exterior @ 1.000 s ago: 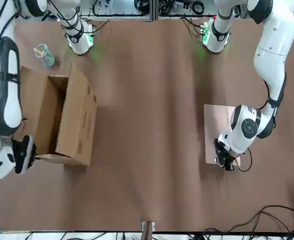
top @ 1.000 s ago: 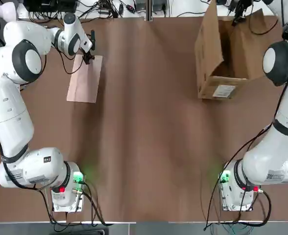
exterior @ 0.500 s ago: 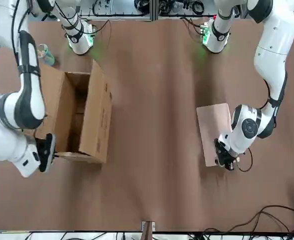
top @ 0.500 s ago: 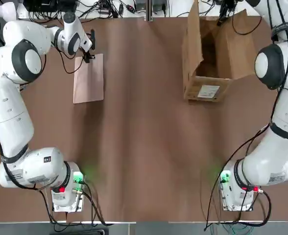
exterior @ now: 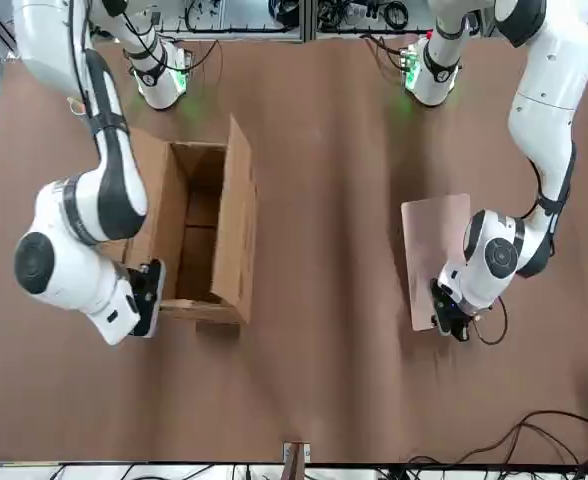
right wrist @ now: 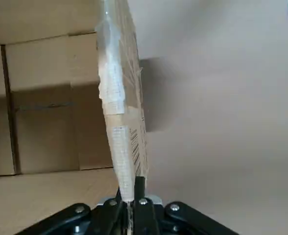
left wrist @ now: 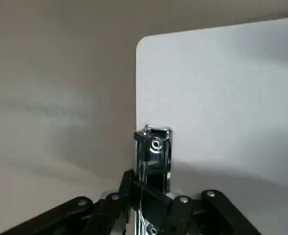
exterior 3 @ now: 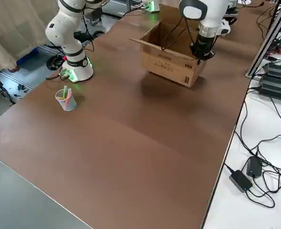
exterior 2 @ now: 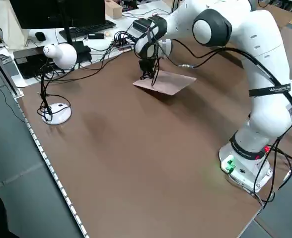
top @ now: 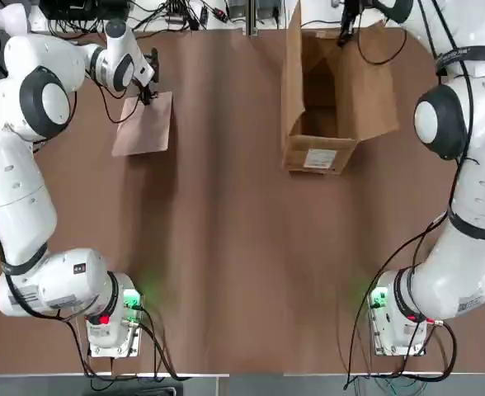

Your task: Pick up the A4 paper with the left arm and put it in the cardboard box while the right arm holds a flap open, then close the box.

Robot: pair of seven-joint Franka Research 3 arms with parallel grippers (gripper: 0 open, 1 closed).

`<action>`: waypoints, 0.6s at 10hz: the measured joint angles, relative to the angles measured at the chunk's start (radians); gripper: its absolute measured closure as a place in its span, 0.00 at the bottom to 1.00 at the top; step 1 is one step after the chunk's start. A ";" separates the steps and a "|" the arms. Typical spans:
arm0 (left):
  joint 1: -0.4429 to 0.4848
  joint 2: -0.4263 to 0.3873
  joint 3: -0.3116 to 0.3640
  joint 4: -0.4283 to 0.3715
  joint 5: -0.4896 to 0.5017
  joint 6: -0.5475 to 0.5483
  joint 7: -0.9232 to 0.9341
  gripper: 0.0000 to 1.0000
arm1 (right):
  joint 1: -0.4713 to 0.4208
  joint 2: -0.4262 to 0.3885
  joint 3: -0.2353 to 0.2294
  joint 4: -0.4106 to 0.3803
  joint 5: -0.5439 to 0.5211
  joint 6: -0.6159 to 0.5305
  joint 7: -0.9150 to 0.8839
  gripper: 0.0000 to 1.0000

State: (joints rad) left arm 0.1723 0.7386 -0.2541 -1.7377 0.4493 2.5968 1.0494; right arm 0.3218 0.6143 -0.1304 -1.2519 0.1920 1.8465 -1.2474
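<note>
beside right arm base (exterior 3: pixel 76 67): cup (exterior 3: pixel 66 99)

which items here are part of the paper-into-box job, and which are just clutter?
Job: A4 paper, clip end pinched by the left gripper; cardboard box, end flap pinched by the right gripper.

Clutter: plastic cup of pens; white desk lamp.

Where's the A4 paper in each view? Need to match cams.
Top: A4 paper upper left.
Front: right of centre.
Left side: top centre.
Right side: not in it.
Left wrist: fills upper right.
Right wrist: not in it.
Shared landmark: left gripper clamped on its clip.
</note>
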 joint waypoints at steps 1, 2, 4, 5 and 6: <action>0.006 0.000 0.001 0.017 0.000 -0.012 -0.002 0.97 | 0.020 0.000 0.000 -0.004 0.001 0.016 0.025 0.94; 0.012 -0.002 0.001 0.040 0.000 -0.015 -0.003 0.97 | 0.041 0.000 0.000 -0.009 0.001 0.030 0.057 0.94; 0.021 -0.027 0.001 0.074 -0.001 -0.024 -0.003 0.97 | 0.080 0.000 0.000 -0.019 0.001 0.058 0.119 0.94; 0.024 -0.051 0.000 0.080 -0.005 -0.044 -0.007 0.97 | 0.098 0.000 0.000 -0.022 0.001 0.071 0.150 0.94; 0.028 -0.079 0.000 0.086 -0.016 -0.076 -0.011 0.97 | 0.117 0.000 0.000 -0.029 0.001 0.086 0.179 0.94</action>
State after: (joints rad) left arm 0.2003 0.6594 -0.2541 -1.6520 0.4328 2.5211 1.0388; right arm 0.4388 0.6146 -0.1301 -1.2804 0.1934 1.9328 -1.0687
